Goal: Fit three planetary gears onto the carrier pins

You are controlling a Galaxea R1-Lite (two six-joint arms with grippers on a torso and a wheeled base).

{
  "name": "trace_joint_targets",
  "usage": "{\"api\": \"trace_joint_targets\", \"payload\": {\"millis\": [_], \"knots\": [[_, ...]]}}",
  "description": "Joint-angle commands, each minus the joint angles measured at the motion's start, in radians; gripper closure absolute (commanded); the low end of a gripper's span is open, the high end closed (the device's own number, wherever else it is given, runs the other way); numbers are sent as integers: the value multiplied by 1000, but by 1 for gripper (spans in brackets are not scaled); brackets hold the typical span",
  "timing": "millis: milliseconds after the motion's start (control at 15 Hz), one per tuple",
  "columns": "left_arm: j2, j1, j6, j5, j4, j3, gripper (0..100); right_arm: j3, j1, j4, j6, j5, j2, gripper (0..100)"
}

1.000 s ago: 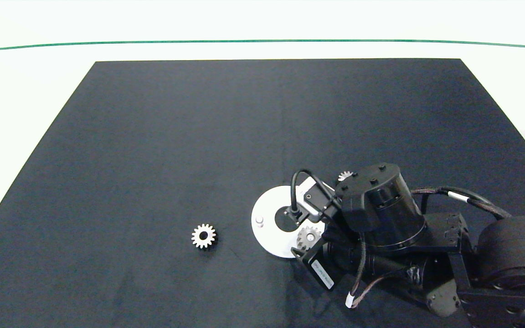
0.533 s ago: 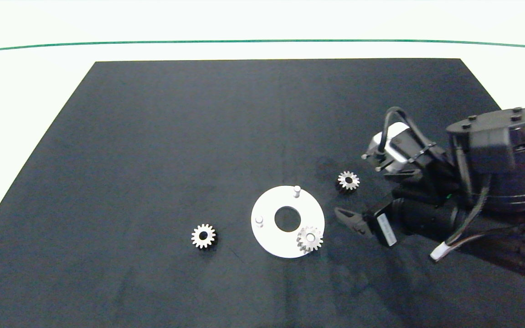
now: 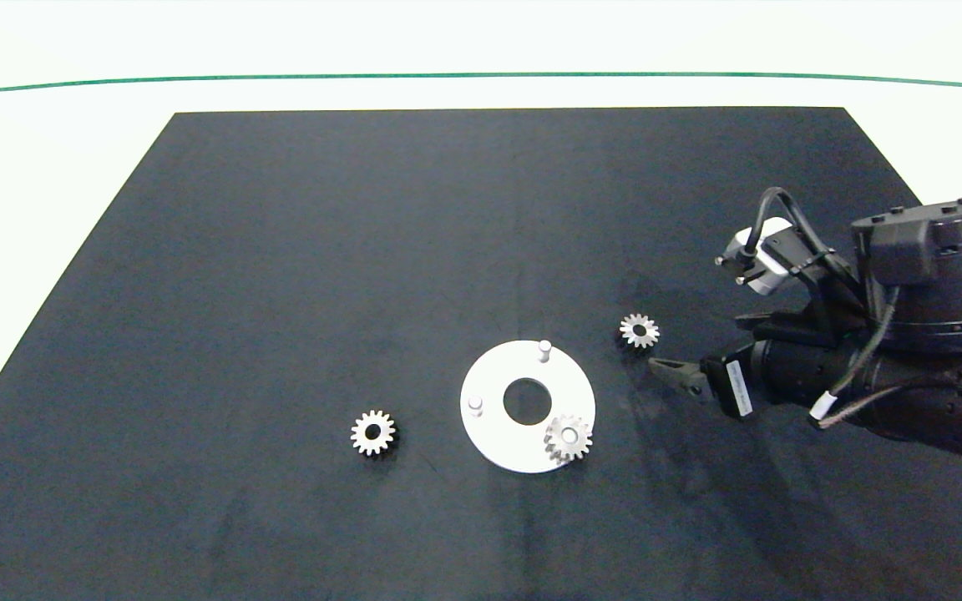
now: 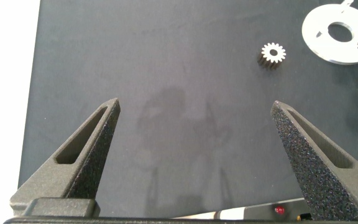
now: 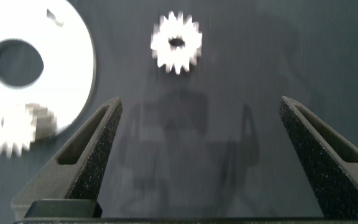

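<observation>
Gears: one (image 3: 568, 437) sits on a disc (image 3: 489, 417) pin; another (image 3: 639, 330) lies toward the surface's right edge, the right gripper (image 3: 671, 373) spread beside it, probably to grab it.

My dark grey fingers (image 5: 95, 155) hang over a black mat (image 3: 281, 250); silver gears (image 3: 639, 330) gleam beside the white disc (image 3: 489, 417) and whitish pins (image 3: 544, 348).
</observation>
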Motion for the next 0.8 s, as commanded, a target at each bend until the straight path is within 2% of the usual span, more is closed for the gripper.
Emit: {"api": "trace_joint_targets", "payload": {"millis": [67, 400, 600, 800], "knots": [[1, 0, 1, 0, 2, 1, 0, -78, 3, -7, -5, -4, 111, 0], [2, -1, 1, 0, 2, 2, 0, -115, 13, -5, -7, -1, 165, 0], [-1, -1, 1, 0, 2, 2, 0, -161, 15, 35, -4, -1, 196, 0], [-1, -1, 1, 0, 2, 1, 0, -199, 13, 39, -2, -1, 231, 0]]}}
